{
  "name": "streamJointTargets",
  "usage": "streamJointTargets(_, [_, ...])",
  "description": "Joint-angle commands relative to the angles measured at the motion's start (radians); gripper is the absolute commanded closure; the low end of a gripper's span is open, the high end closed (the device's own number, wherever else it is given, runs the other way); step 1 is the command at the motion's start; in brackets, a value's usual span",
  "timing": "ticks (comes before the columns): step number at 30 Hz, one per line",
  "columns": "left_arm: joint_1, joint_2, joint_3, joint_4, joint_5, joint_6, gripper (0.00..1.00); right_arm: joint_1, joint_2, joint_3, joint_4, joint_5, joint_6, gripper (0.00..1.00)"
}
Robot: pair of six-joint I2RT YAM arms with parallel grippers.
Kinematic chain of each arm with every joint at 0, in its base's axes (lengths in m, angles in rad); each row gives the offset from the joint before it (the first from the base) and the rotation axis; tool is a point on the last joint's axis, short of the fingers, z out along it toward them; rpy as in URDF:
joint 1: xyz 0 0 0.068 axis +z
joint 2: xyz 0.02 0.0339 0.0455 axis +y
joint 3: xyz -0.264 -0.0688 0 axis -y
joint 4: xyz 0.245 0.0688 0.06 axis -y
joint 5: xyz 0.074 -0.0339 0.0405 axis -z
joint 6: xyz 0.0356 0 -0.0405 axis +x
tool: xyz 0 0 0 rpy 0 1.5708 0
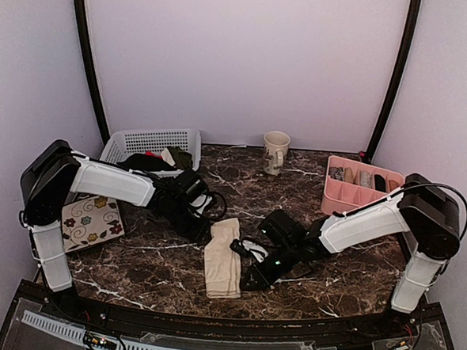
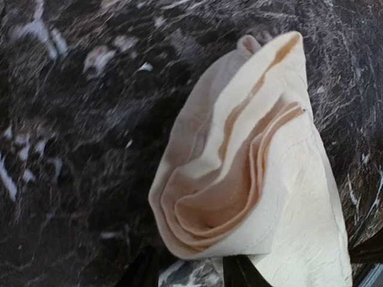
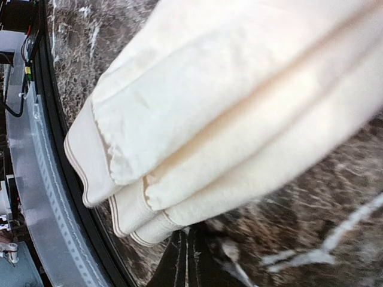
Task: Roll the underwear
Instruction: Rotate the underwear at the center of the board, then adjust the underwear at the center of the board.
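Observation:
The underwear (image 1: 223, 258) lies on the dark marble table as a long cream strip, folded lengthwise, running from far to near. My left gripper (image 1: 206, 227) sits at its far end. In the left wrist view the curled cloth layers (image 2: 251, 173) sit just past the two dark fingers (image 2: 242, 272). They stand apart, with marble showing between them, and the left gripper (image 2: 194, 262) is open. My right gripper (image 1: 251, 281) is at the strip's near right edge. In the right wrist view it (image 3: 187, 230) is shut, its tips meeting the lowest fold of the underwear (image 3: 227, 119).
A white basket (image 1: 152, 142) with dark garments stands at the back left, a mug (image 1: 276, 151) at the back middle, and a pink divided organizer (image 1: 360, 187) at the back right. A floral tile (image 1: 93, 222) lies by the left arm. The table's front edge (image 1: 209, 312) is close to the cloth.

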Motion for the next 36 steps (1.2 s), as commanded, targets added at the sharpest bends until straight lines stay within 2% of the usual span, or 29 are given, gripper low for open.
streamJointTargets(1, [-0.003, 0.079, 0.063, 0.007, 0.112, 0.085, 0.6, 0.054, 0.058, -0.004, 0.067, -0.003, 0.088, 0.94])
streamJointTargets(6, [0.005, 0.036, 0.092, -0.026, 0.089, 0.105, 0.55, 0.062, 0.014, -0.007, 0.024, 0.035, 0.072, 0.93])
streamJointTargets(12, [0.02, -0.13, 0.027, -0.053, 0.082, 0.12, 0.38, 0.018, -0.139, -0.036, -0.074, 0.102, 0.045, 0.85])
streamJointTargets(16, [0.019, -0.301, -0.126, 0.025, 0.119, 0.084, 0.35, -0.018, -0.23, -0.027, -0.099, 0.105, 0.051, 0.81])
streamJointTargets(20, [-0.007, -0.443, -0.3, 0.136, 0.159, 0.054, 0.35, -0.034, -0.237, 0.019, -0.087, 0.076, 0.065, 0.78])
streamJointTargets(23, [-0.088, -0.477, -0.367, 0.156, 0.136, 0.051, 0.4, -0.034, -0.207, 0.048, -0.046, 0.044, 0.093, 0.76])
streamJointTargets(27, [-0.204, -0.413, -0.371, 0.161, 0.1, 0.043, 0.51, -0.035, -0.164, 0.077, -0.021, 0.025, 0.115, 0.76])
streamJointTargets(33, [-0.33, -0.219, -0.283, 0.197, 0.03, 0.046, 0.63, -0.054, -0.13, 0.097, -0.014, 0.004, 0.128, 0.77])
streamJointTargets(36, [-0.353, -0.134, -0.216, 0.142, -0.044, 0.033, 0.68, -0.072, -0.136, 0.076, 0.009, -0.009, 0.148, 0.77])
